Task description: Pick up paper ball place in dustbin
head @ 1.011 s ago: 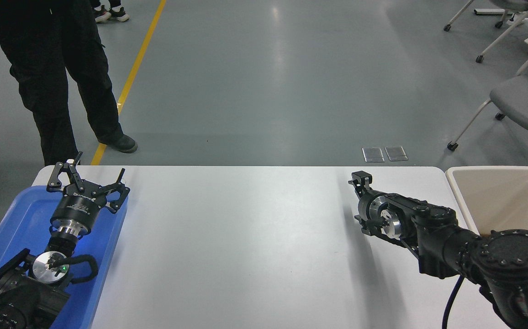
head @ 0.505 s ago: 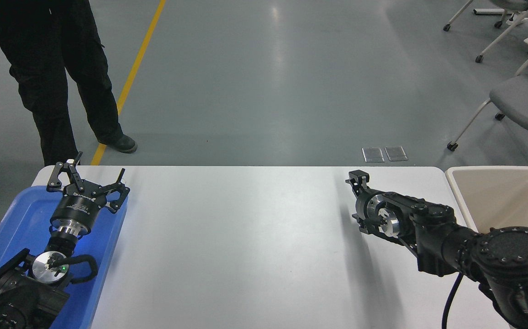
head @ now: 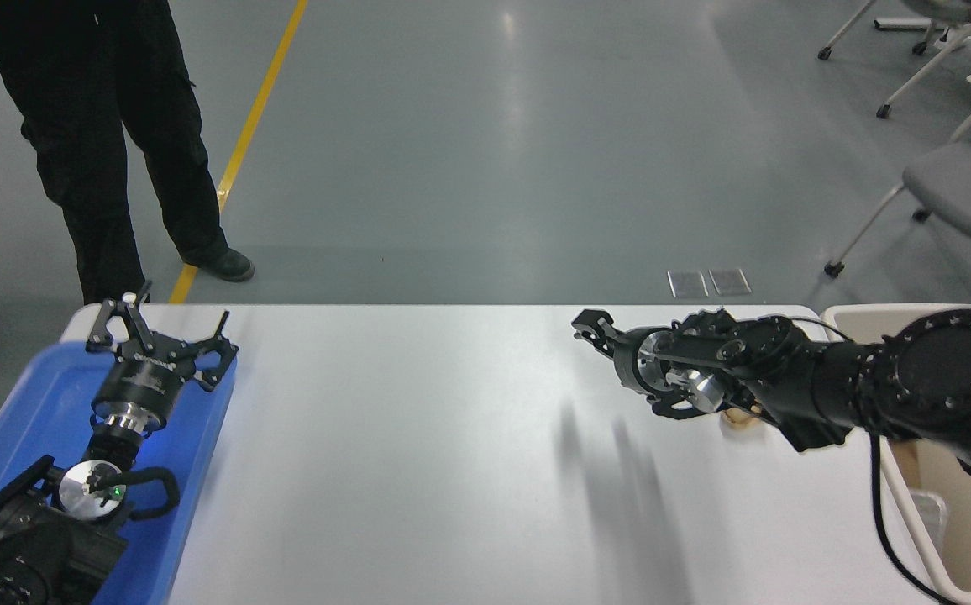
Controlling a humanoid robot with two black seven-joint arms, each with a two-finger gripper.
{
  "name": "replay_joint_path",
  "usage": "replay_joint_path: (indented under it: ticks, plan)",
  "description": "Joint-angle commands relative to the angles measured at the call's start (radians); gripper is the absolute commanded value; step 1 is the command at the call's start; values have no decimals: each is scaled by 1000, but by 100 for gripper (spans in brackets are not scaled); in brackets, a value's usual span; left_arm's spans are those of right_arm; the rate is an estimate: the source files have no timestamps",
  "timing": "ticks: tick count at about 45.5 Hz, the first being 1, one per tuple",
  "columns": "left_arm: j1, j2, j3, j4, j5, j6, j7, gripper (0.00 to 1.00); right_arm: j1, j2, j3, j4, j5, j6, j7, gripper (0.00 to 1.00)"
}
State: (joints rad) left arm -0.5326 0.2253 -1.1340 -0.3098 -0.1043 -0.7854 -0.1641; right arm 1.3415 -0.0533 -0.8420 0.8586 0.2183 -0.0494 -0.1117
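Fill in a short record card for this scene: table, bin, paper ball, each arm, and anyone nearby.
table: white, mostly bare
dustbin: cream, at the table's right end, partly behind the right arm
paper ball: tan scrap showing on the table under the right arm, mostly hidden
right pincer: raised over the table, pointing steeply down and left, apparently empty
left pincer: open, parked over the blue tray
person: standing beyond the far left corner

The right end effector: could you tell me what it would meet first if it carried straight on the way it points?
The table top: the right end effector points steeply down and left towards the bare white table, though its exact height above it is unclear.
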Motion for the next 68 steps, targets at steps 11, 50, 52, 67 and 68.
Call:
replay_joint_path:
  ticks: [11,50,52,67,68]
  plan:
    - [0,0,-1,0,0,0,0,99,401,-94,-364,459,-180,138,3,100]
    - [2,0,-1,2,0,0,0,99,1185,-280,-427,619,-165,835,0,100]
    - [2,0,-1,2,0,0,0,99,1193,-280,-428,619,-162,835,0,100]
    - [2,0,-1,2,0,0,0,99,1185,-278,-427,606,-162,835,0,100]
    - [2,0,-1,2,0,0,0,99,1182,-278,-427,608,-163,835,0,100]
